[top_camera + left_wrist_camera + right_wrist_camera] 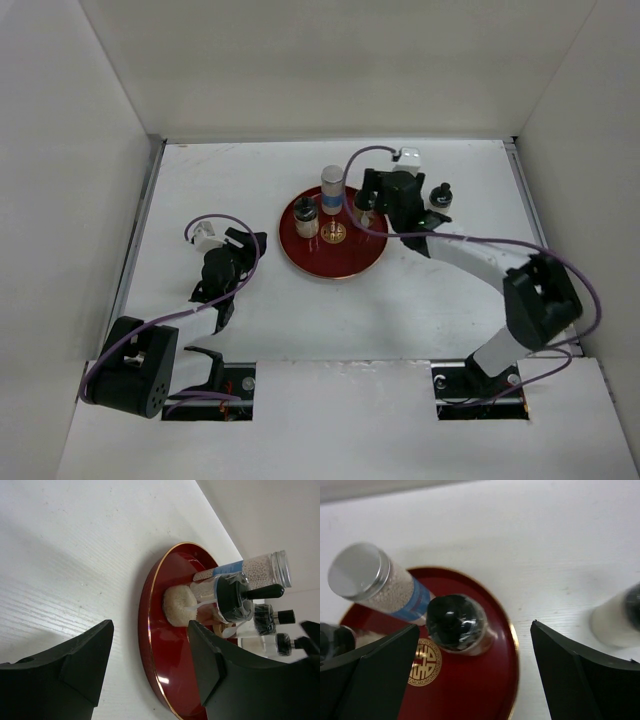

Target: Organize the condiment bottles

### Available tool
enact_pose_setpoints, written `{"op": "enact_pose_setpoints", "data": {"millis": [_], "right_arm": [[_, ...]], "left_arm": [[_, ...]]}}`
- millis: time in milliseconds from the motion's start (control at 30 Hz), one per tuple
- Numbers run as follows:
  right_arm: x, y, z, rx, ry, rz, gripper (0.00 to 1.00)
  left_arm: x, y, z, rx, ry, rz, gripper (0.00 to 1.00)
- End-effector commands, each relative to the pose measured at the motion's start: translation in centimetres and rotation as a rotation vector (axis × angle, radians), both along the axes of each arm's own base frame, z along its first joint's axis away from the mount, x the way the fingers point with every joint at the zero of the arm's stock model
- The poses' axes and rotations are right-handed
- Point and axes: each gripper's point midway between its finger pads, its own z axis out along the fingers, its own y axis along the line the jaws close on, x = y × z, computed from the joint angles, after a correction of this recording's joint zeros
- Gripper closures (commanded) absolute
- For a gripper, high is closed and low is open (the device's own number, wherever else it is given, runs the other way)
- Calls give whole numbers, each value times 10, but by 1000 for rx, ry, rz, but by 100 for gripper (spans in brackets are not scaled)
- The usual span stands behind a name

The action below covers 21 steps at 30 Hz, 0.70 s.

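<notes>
The tall pale bottle (332, 188) with grey cap and blue band stands at the back of the red tray (345, 262). One short black-topped bottle (306, 218) stands on the tray's left, and another (363, 207) on its right. A third short bottle (440, 195) stands on the table, right of the tray. My right gripper (385, 205) is open and hovers over the tray's right side. In the right wrist view the gripper (474, 627) has the short bottle (455, 622) between its jaws, untouched. My left gripper (250, 250) is open and empty, left of the tray.
The tray's gold emblem (334, 234) sits at its centre. White walls enclose the table on three sides. In the left wrist view the tray rim (147, 645) lies just ahead of the open left gripper (150, 635).
</notes>
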Motion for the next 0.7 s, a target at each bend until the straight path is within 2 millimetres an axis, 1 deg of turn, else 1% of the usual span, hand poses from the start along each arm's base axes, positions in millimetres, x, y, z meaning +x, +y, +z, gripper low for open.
{"op": "enact_pose_setpoints", "data": {"millis": [0, 67, 100, 167, 200, 300, 400, 467, 533, 600, 667], "right_arm": [[0, -64, 46, 73, -121, -164, 0], [-6, -106, 38, 59, -113, -282, 0], [-8, -124, 34, 50, -105, -337, 0], [-9, -147, 23, 27, -76, -399, 0], [-7, -154, 17, 6, -55, -413, 0], [1, -164, 1, -33, 1, -436, 0], [15, -176, -9, -50, 26, -455, 0], [25, -181, -21, -41, 52, -455, 0], [35, -180, -30, -22, 75, -432, 0], [42, -178, -34, -12, 73, -413, 4], [44, -178, -34, -10, 62, -413, 10]], "left_arm": [[5, -2, 17, -6, -61, -1, 40], [6, -4, 16, -5, -57, -8, 40], [6, -5, 14, -10, -53, -11, 40], [6, -4, 16, -13, -59, -8, 40], [5, -4, 16, -7, -60, -7, 40], [6, -5, 16, -7, -57, -9, 40], [5, -3, 17, -8, -61, -4, 40], [6, -4, 17, -3, -62, -8, 40], [6, -3, 16, -8, -58, -7, 40], [6, -2, 16, -4, -60, -3, 39], [6, -4, 16, -1, -59, -7, 39]]}}
